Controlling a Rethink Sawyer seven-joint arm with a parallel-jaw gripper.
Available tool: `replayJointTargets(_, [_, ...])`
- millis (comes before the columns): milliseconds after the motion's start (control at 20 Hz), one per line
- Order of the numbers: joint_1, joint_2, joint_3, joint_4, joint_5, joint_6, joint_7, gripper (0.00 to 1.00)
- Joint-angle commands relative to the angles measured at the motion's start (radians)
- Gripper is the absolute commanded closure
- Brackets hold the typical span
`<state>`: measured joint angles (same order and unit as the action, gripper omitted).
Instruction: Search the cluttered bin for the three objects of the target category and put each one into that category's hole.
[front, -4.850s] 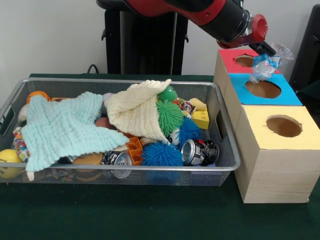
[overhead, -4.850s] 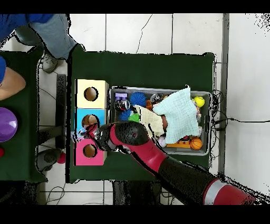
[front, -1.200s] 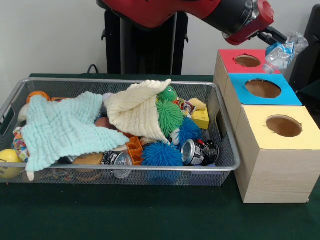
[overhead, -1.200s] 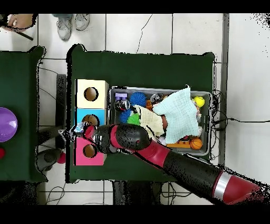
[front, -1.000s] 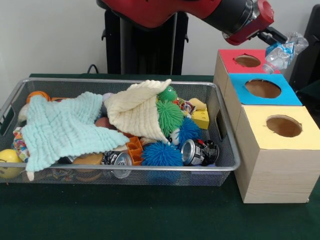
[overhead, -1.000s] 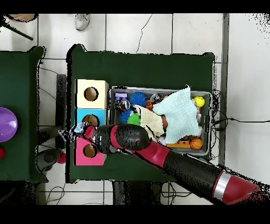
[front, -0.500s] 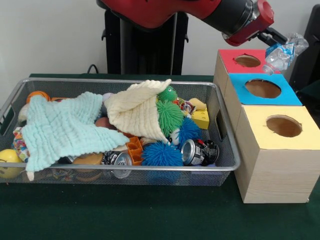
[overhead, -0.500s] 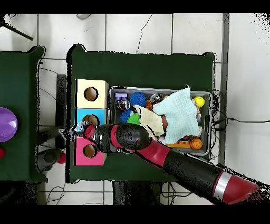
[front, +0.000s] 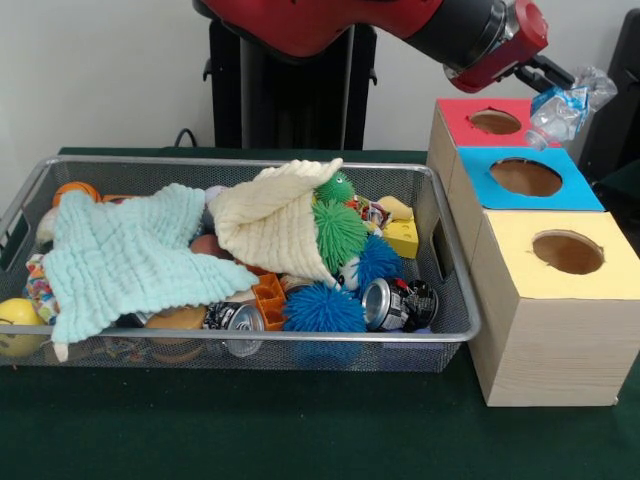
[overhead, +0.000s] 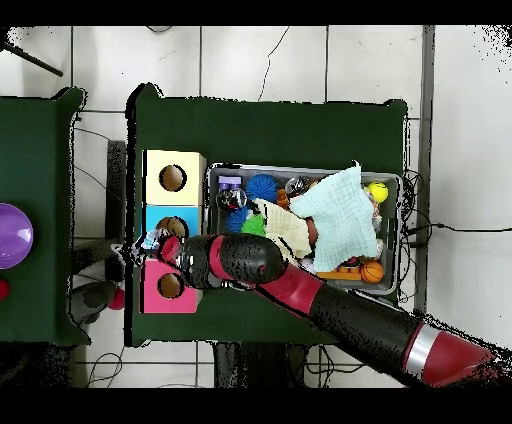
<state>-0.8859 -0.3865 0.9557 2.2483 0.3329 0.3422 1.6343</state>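
My gripper (front: 548, 84) is shut on a crumpled clear plastic bottle (front: 567, 103) with a blue label. It hangs in the air past the right side of the red-topped box (front: 460, 112), above the blue-topped box (front: 570, 187). From overhead the bottle (overhead: 150, 240) sits at the outer edge of the boxes, between the blue box (overhead: 152, 222) and the red box (overhead: 152, 288). The yellow-topped box (front: 548, 300) is nearest the camera in the front view. Each box top has a round hole.
A wire bin (front: 250, 340) left of the boxes holds a mint cloth (front: 130, 260), a cream cloth (front: 270, 225), spiky green and blue balls (front: 325, 305), crushed cans (front: 395, 303), a yellow block and small balls. A purple bowl (overhead: 12, 236) lies on a side table.
Since 4.8 s ago the gripper lifted the bottle up and outward from over the blue hole. In the last second nothing moved. The person at the overhead view's top left has left.
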Motion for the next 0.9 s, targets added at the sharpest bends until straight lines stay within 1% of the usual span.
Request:
replayJointTargets(50, [-0.02,0.04,-0.031,-0.17,-0.015,-0.045,0.08,1.0])
replayJointTargets(450, [-0.026,0.05,-0.05,-0.209,-0.021,-0.01,0.058,1.0])
replayJointTargets(900, [-0.028,0.054,-0.063,-0.228,-0.033,0.011,0.056,1.0])
